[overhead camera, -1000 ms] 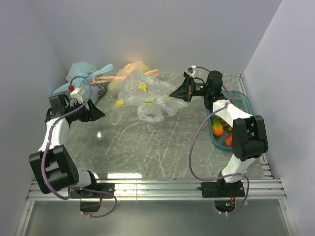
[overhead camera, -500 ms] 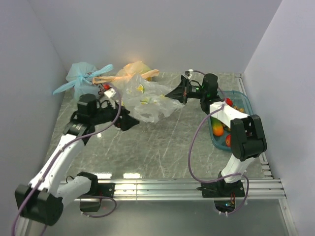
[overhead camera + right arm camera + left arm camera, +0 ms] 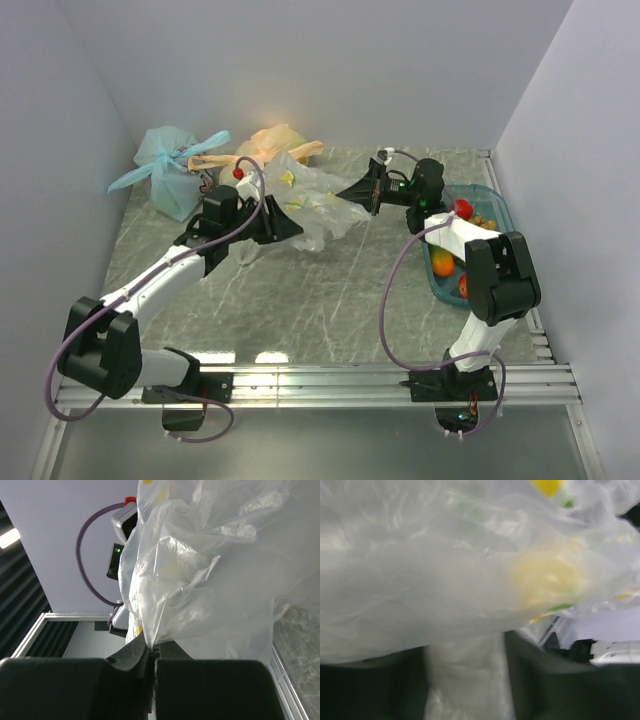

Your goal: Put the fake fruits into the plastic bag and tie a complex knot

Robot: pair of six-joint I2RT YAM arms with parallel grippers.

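Note:
The clear plastic bag (image 3: 312, 203) hangs crumpled above the back middle of the table, with yellow patches showing on or through it. My left gripper (image 3: 290, 228) is at its left side. In the left wrist view the bag (image 3: 445, 570) fills the frame and a fold of plastic hangs between my spread fingers (image 3: 465, 680). My right gripper (image 3: 352, 190) is shut on the bag's right edge, and the pinch shows in the right wrist view (image 3: 152, 652). Fake fruits, an orange one (image 3: 441, 264) and a red one (image 3: 464, 286), lie in a tray at the right.
The blue-rimmed tray (image 3: 500, 212) stands along the right edge, beside my right arm. A tied light blue bag (image 3: 165, 175) and an orange-yellow bag (image 3: 268, 142) sit at the back left, behind the clear bag. Walls close in the table on three sides.
My left arm has moved rightward to the clear bag's left side. The bag has bunched up tighter. My right gripper has stayed on the bag's edge.

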